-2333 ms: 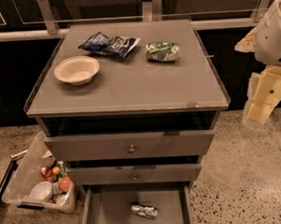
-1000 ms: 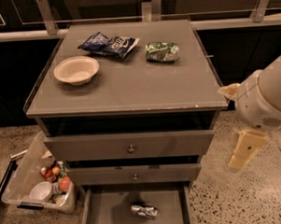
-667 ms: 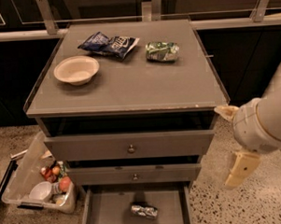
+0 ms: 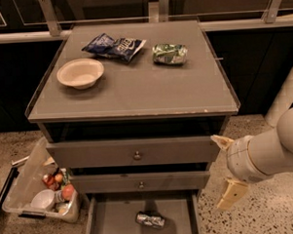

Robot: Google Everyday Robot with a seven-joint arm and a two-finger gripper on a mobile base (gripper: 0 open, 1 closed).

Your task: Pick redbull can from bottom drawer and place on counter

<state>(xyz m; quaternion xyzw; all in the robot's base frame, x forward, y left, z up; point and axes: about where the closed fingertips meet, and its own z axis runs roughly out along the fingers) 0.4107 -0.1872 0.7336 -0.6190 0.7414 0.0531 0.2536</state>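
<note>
The redbull can [image 4: 150,220] lies on its side on the grey floor of the open bottom drawer [image 4: 112,223], near the middle. The counter [image 4: 135,92] is the flat grey top of the cabinet. My gripper [image 4: 226,169] is at the cabinet's right side, level with the two upper drawers, above and to the right of the can and apart from it. Its two cream fingers [image 4: 231,195] stand wide apart and hold nothing.
On the counter are a cream bowl [image 4: 80,73], a blue chip bag [image 4: 114,44] and a green can. Two knobbed drawers [image 4: 137,155] are shut above the bottom one. A clear bin of items [image 4: 40,189] stands on the floor at left.
My arm has come down and leftward from the upper right to the cabinet's right side, nearer the drawers. The can and the counter items have not moved.
</note>
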